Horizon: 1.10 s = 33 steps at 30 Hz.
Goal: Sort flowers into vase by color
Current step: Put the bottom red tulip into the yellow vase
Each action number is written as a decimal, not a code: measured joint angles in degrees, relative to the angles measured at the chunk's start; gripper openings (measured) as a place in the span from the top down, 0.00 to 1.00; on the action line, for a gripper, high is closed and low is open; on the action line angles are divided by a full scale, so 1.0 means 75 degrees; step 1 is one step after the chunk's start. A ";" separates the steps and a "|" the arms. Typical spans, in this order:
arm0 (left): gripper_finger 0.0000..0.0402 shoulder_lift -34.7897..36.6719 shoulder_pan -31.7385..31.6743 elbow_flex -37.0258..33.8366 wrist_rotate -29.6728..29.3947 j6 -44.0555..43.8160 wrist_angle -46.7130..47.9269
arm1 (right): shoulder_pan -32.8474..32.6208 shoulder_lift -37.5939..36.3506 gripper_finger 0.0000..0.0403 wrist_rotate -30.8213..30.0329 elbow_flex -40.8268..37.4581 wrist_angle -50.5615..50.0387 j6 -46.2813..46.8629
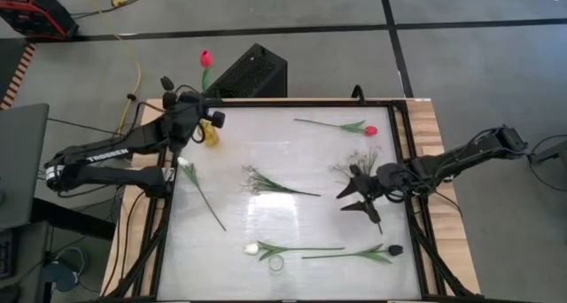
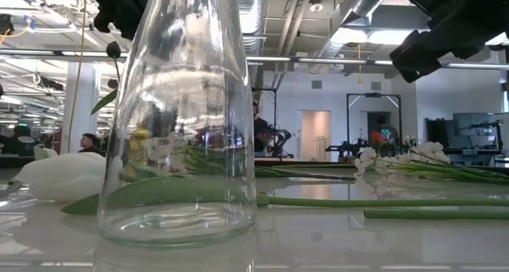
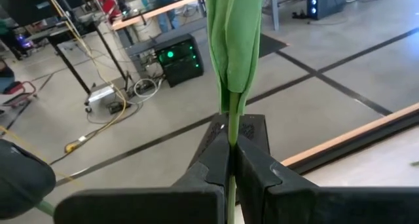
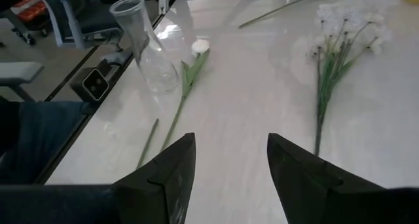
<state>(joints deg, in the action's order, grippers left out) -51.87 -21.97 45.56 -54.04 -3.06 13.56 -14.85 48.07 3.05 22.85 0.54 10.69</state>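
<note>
Sorting has barely begun: the left gripper [image 1: 188,97], upper left, is clamped tight on a red tulip's stem [image 3: 230,129], while the right gripper [image 1: 358,196] hovers wide apart and empty at right. Other flowers lie on the table [image 1: 292,161]; the glass vase [image 1: 276,262] stands empty, lower centre.

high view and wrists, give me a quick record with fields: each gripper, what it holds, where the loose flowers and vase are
left gripper: jaws shut on red tulip with green stem, at the table's far left corner
right gripper: jaws open, empty, above the table's right side
clear glass vase: upright, near edge, empty
white tulip: lying beside the vase
sprig of tiny white blossoms: lying ahead of the right gripper
</note>
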 joint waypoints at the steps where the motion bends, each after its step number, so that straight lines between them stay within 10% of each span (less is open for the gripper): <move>1: 1.00 -0.0029 -0.0065 0.0000 0.0042 0.0004 -0.0010 | -0.0045 0.0000 0.47 -0.0003 0.0000 0.0000 0.0001; 22: 0.99 -0.0051 -0.0435 -0.1383 0.0082 -0.1168 -0.0661 | -0.0729 0.0000 0.47 -0.0058 0.0000 -0.0012 0.0182; 33: 0.74 0.0415 -0.0108 -0.1408 -0.0089 -0.1617 0.0401 | -0.0727 0.0000 0.47 -0.0087 0.0000 -0.0020 0.0198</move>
<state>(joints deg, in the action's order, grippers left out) -48.75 -22.78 35.00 -54.70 -15.19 16.57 -20.29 48.07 2.39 22.85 0.39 12.18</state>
